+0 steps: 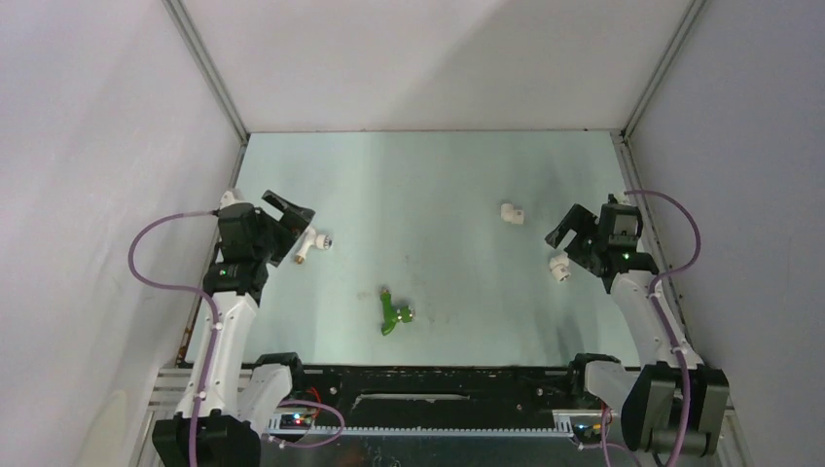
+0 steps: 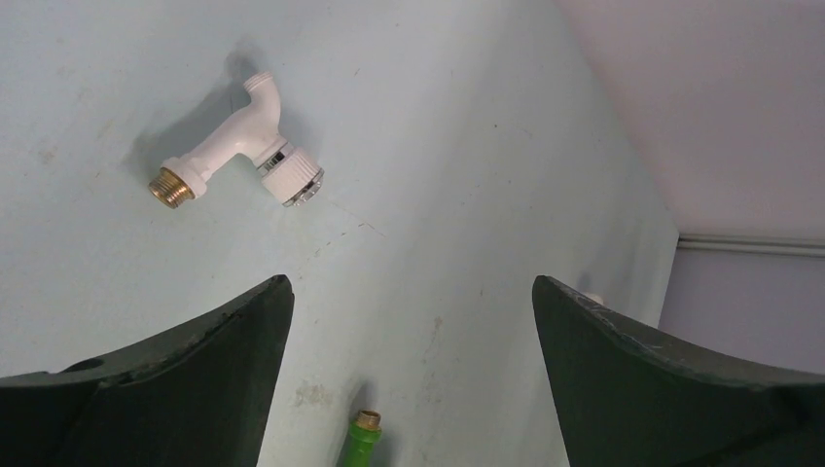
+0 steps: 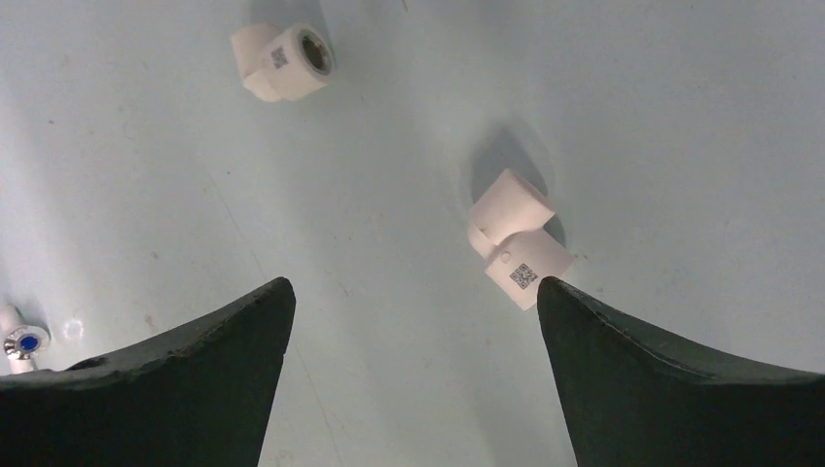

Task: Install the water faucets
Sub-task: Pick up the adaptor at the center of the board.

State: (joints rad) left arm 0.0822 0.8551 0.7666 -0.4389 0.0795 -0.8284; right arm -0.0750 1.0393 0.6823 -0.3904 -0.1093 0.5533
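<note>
Two faucets lie loose, white faucet [image 2: 233, 156] just beyond the wide-open, empty left gripper [image 2: 411, 292], green faucet [image 1: 393, 313] at centre, right gripper [image 3: 413, 292] equally spread and empty, both probably light, stiff, slick plastic, best pinched across the straight barrel.

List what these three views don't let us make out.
- Left wrist view: green faucet shows only its brass-tipped end; the bottom edge cuts off the rest.
- Right wrist view: white faucet shows only its knob end; the left edge cuts off the rest.
- Top view: far fitting and near fitting are too small to read labels or see bores.
</note>
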